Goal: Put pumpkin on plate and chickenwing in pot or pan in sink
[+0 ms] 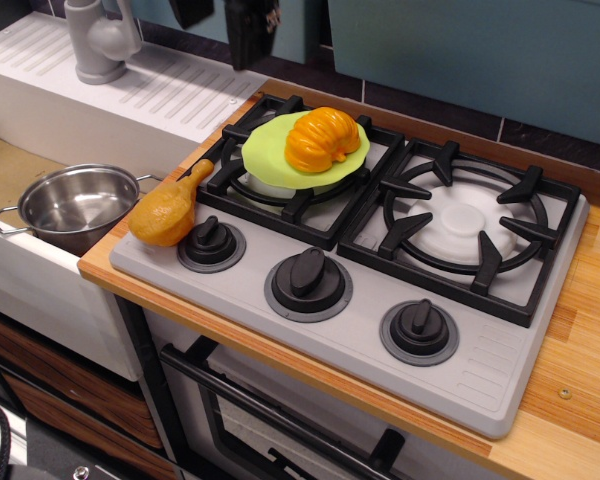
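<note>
Right, pumpkin [322, 140] already sits on the plate [265, 152] over the 10 o'clock burner, so that half looks done. Chickenwing [167, 210] lies on the stove's 9 o'clock edge, bone end pointing to 1 o'clock, just beside the pot [72, 205] in the sink [40, 280]. Gripper [223, 22] hangs at 12 o'clock, well apart from both, jaws empty and apparently spread; likely lining up for the wing.

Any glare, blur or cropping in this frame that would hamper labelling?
In the observation.image view, the gripper is dark and cropped by the top edge, so its jaws are unreadable; the pot carries bright reflections inside; the pumpkin shows small glossy highlights; the chickenwing and plate are sharp and evenly lit.
</note>
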Controlling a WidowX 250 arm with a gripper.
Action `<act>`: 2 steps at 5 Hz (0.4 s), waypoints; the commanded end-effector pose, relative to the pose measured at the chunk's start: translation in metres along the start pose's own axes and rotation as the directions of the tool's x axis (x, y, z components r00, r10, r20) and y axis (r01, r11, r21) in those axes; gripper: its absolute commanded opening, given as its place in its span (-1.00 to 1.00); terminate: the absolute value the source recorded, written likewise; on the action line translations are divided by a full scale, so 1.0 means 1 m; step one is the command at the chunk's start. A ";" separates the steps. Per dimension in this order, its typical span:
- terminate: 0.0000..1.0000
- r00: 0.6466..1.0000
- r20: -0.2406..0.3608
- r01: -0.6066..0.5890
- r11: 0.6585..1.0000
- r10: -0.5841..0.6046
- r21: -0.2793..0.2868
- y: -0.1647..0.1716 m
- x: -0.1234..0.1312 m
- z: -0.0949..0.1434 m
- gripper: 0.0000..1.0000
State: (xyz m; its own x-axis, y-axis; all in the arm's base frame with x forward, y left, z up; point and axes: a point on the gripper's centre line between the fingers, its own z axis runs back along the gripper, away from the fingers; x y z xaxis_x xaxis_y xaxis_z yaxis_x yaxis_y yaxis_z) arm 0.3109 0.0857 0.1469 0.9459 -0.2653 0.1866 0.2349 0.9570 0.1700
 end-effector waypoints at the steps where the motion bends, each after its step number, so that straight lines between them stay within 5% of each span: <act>1: -1.00 0.985 0.049 -0.169 0.985 0.167 0.037 0.012 -0.008 -0.009 1.00; 2: -1.00 0.976 0.056 -0.215 0.976 0.212 0.046 0.011 -0.015 -0.019 1.00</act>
State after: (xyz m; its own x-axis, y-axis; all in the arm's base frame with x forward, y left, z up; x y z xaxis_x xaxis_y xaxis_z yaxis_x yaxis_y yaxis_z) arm 0.2967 0.1012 0.1112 0.9715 -0.0593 0.2296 0.0249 0.9884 0.1495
